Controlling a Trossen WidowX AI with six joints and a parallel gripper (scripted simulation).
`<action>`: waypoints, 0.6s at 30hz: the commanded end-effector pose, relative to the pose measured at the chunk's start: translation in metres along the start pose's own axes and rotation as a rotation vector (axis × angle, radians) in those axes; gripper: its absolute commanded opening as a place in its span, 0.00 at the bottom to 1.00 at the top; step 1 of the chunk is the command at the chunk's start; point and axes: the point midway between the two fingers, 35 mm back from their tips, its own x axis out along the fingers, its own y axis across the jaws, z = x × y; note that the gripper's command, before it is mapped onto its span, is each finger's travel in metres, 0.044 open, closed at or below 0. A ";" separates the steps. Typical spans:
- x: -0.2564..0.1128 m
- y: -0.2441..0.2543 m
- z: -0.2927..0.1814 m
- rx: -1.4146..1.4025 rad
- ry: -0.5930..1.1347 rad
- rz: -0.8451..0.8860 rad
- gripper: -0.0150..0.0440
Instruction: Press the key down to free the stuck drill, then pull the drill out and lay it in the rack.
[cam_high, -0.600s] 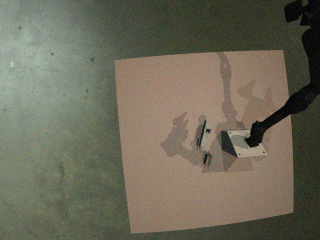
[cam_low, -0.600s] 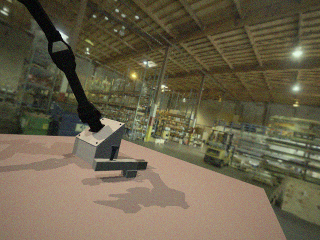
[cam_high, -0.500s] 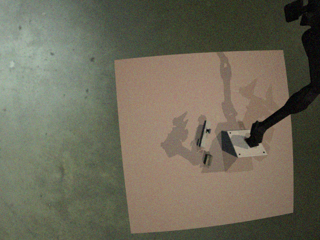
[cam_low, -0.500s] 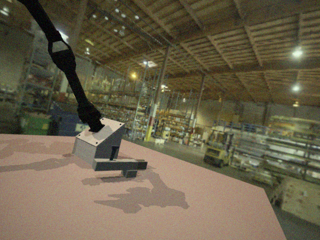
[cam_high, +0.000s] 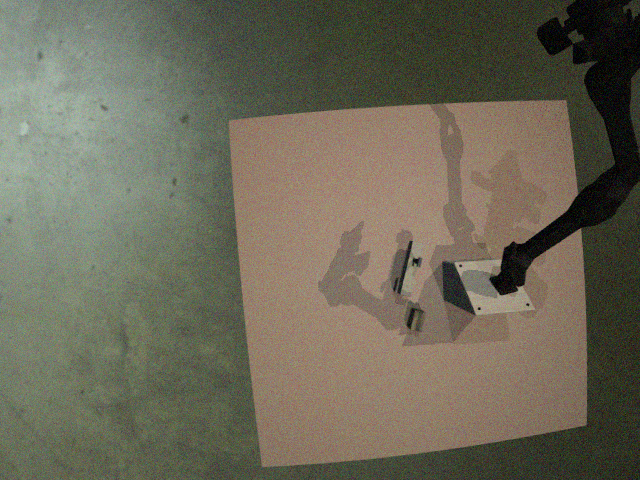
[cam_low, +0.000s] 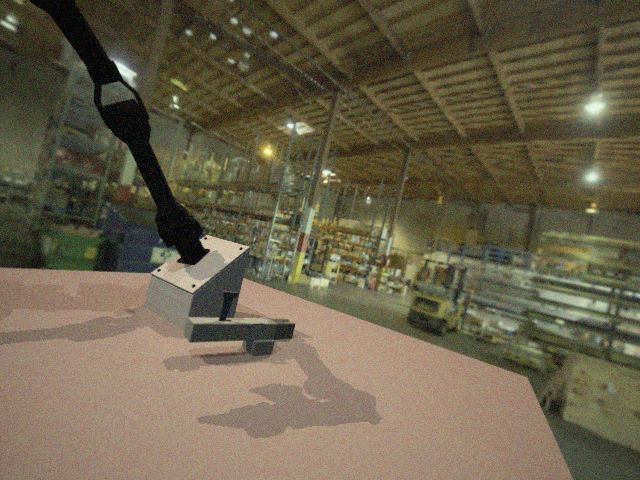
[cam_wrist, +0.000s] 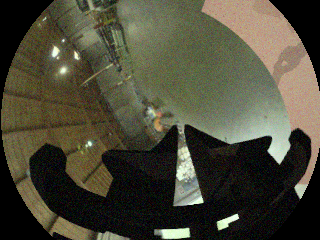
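Note:
A grey block with a pale sloped top (cam_high: 498, 304) (cam_low: 180, 279) stands on the pink table top, with dark screws at its corners. My gripper (cam_high: 503, 287) (cam_low: 190, 259) (cam_wrist: 180, 128) is shut, its tips up in the air, far from this slope. In the wrist view the tips nearly meet and no object shows between them. A long grey bar (cam_high: 404, 268) (cam_low: 237, 329) stands beside the block, with a small dark piece (cam_high: 416, 261) next to it. A small open bracket (cam_high: 415, 318) is near the bar's end. I cannot tell drill, key and rack apart; the arm's base hides part of the slope.
The pink table top (cam_high: 330, 170) (cam_low: 439, 423) carries the block and low parts, with its edges dropping to the floor. The dark arm (cam_high: 555, 232) (cam_low: 147, 165) reaches up and away from its base on the block. Its shadows fall around the bar and bracket.

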 end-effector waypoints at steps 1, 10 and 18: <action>-0.009 -0.061 -0.040 -0.248 0.123 -0.076 0.25; -0.058 -0.179 -0.092 -0.729 0.418 -0.199 0.25; -0.124 -0.283 -0.104 -1.108 0.681 -0.285 0.25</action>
